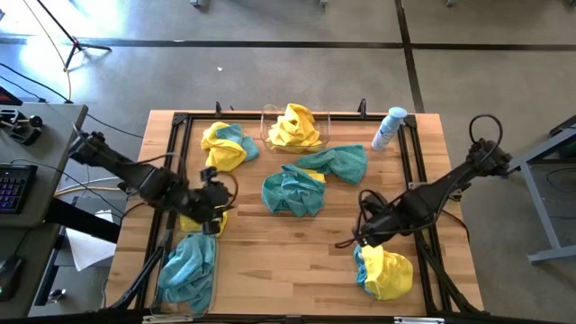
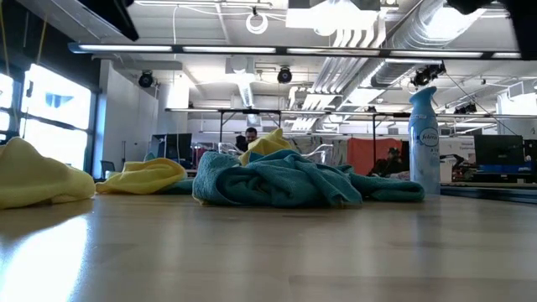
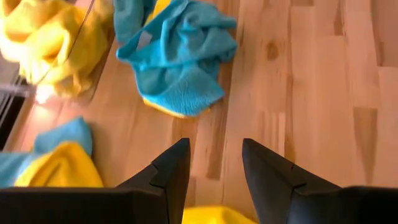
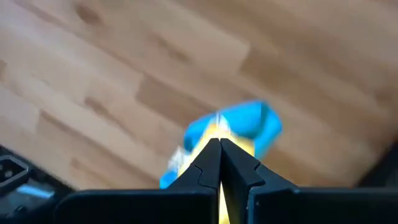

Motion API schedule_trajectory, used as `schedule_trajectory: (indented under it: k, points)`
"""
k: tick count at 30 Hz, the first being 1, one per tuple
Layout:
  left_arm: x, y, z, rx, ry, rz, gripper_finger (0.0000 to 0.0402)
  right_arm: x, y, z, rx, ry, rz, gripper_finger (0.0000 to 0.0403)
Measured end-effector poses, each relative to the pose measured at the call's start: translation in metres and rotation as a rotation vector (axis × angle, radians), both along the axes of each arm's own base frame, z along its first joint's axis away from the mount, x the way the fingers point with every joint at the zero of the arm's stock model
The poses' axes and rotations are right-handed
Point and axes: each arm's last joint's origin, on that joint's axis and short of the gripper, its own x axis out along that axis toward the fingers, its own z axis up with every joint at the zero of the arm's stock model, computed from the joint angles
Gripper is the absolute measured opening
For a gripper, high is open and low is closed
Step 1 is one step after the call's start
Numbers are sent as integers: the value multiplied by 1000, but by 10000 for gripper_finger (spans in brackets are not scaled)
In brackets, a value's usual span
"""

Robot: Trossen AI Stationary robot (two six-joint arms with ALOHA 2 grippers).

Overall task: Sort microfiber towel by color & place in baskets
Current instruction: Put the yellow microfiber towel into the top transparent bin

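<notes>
My left gripper (image 1: pixel 212 203) (image 3: pixel 214 168) hangs open over the table's left part, with bare wood between its fingers. A yellow towel (image 1: pixel 196 221) (image 3: pixel 211 215) lies just below it. My right gripper (image 1: pixel 364 239) (image 4: pixel 219 144) is shut and points down above a yellow-and-teal bundle (image 1: pixel 385 273) (image 4: pixel 245 121) lying near the front right. I see no touch there. One clear basket (image 1: pixel 189 286) at the front left holds teal towels. Another basket (image 1: pixel 266 121) at the far middle holds yellow ones (image 1: pixel 297 126).
Loose towels lie around the middle: a yellow-and-teal heap (image 1: pixel 225 146), a teal heap over some yellow (image 1: pixel 292 191) (image 2: pixel 277 180) and a teal towel (image 1: pixel 340 162). A white-and-blue spray bottle (image 1: pixel 389 129) (image 2: pixel 424 143) stands at the far right. Bare wood shows at the front middle.
</notes>
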Motion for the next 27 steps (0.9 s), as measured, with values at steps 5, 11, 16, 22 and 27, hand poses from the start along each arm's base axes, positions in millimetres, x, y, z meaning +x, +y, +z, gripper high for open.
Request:
schedule_trajectory:
  k: [5,11,16,22,27]
  points:
    - [14,14,4,-22,-13,-80,136,-3,19,-11,87,121,-87,0]
    - [22,26,6,-46,-27,-156,136,-11,40,-25,86,200,-188,19]
    - [25,34,7,-66,-23,-187,136,-18,53,-31,73,223,-265,68]
    - [27,39,7,-60,-28,-172,136,-18,66,-45,16,225,-301,120]
    - [27,39,7,-61,-28,-169,136,-9,74,-57,2,191,-304,135]
